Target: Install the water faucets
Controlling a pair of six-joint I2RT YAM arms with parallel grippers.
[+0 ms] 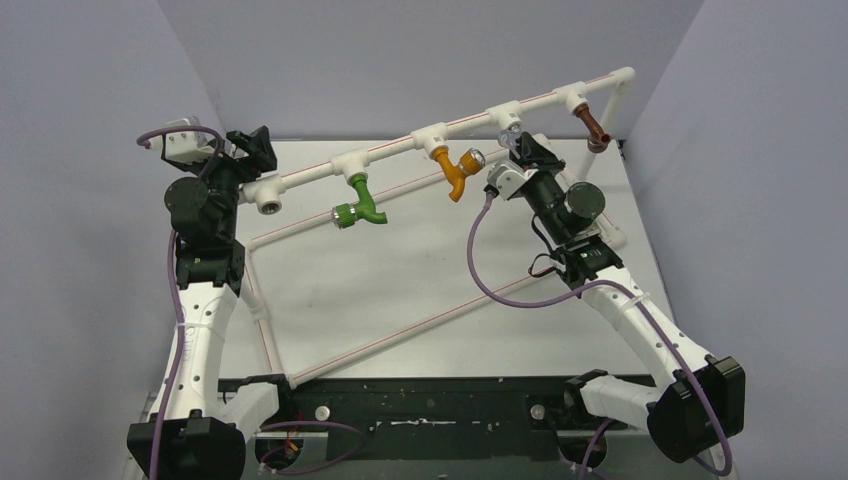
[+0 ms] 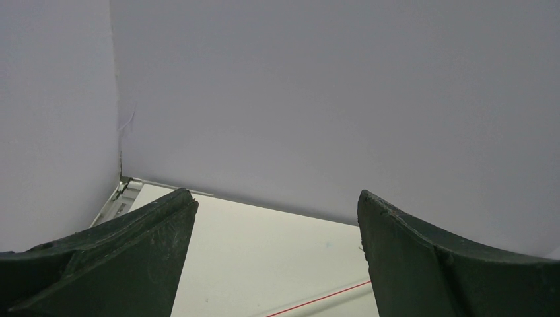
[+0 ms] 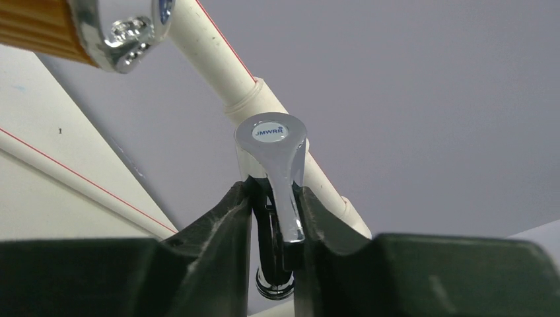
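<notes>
From above, a white pipe point(image 1: 400, 150) runs raised along the table's point(image 1: 400, 290) far edge, from the far-left corner up toward the far-right corner, with taps hanging from its tees: a green tap point(image 1: 360, 205), an orange tap point(image 1: 458, 170) and, nearest the far-right corner, a brown tap point(image 1: 595, 130). The chrome faucet point(image 1: 511, 136) sits between the orange and brown ones, under its own tee, and the right gripper point(image 1: 522, 150) is at it. The left gripper point(image 1: 255, 145) is at the far-left corner, beside the pipe's open end fitting point(image 1: 268, 203). The left wrist view shows the left gripper point(image 2: 277, 257) with its fingers point(image 2: 132, 257) spread wide apart and nothing between them (only wall and a strip of table beyond). In the right wrist view the right gripper point(image 3: 274, 198) is clamped on the chrome faucet point(image 3: 277, 172), both fingers pressed against the sides of its lever handle, the round cap marked JMWRR lying just below the tee point(image 3: 264, 102); whether it is seated there I cannot tell. The orange tap point(image 3: 39, 26) shows at the upper left.
</notes>
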